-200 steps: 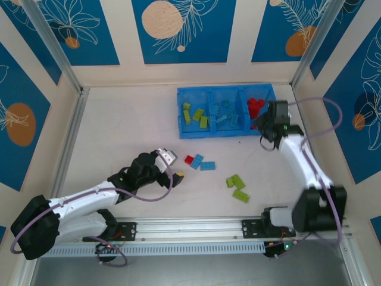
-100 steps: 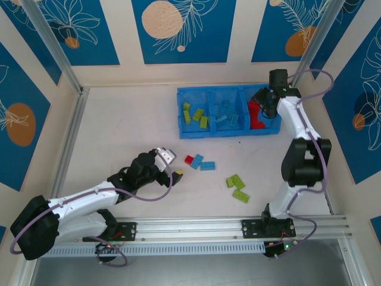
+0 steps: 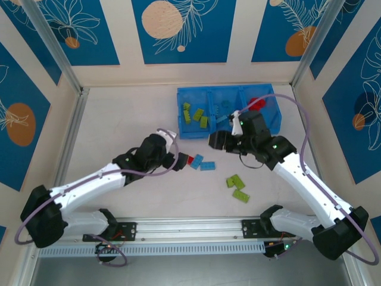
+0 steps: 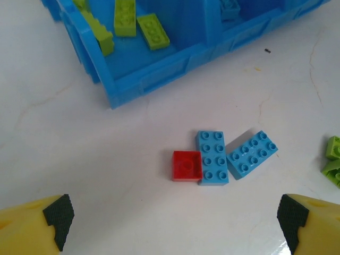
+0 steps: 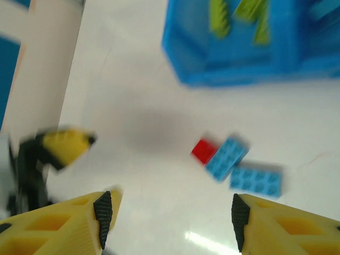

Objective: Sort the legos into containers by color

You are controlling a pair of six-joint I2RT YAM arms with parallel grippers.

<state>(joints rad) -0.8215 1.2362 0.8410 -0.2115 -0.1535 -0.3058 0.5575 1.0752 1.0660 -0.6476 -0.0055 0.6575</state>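
The blue tray [image 3: 271, 122] has lime green legos [image 3: 194, 114] in its left container, light blue legos in the middle one and red legos [image 3: 257, 105] in the right one. On the table in front of it a red lego [image 4: 186, 166] touches a blue lego [image 4: 212, 157], and a second blue lego [image 4: 252, 154] lies beside them. Three green legos [image 3: 237, 187] lie further right. My left gripper [image 4: 174, 220] hovers open just short of the red lego. My right gripper [image 5: 171, 220] hangs open and empty above the same group [image 5: 226, 158].
The tray's front wall [image 4: 154, 79] stands just behind the loose bricks. Both arms close in on the same spot: the left gripper [image 3: 174, 159] and the right gripper [image 3: 216, 142] are a short way apart. Side walls enclose the table.
The right arm has swung from the tray's red container down and left to the loose bricks, and its jaws have opened. The left gripper has moved forward to the red lego.
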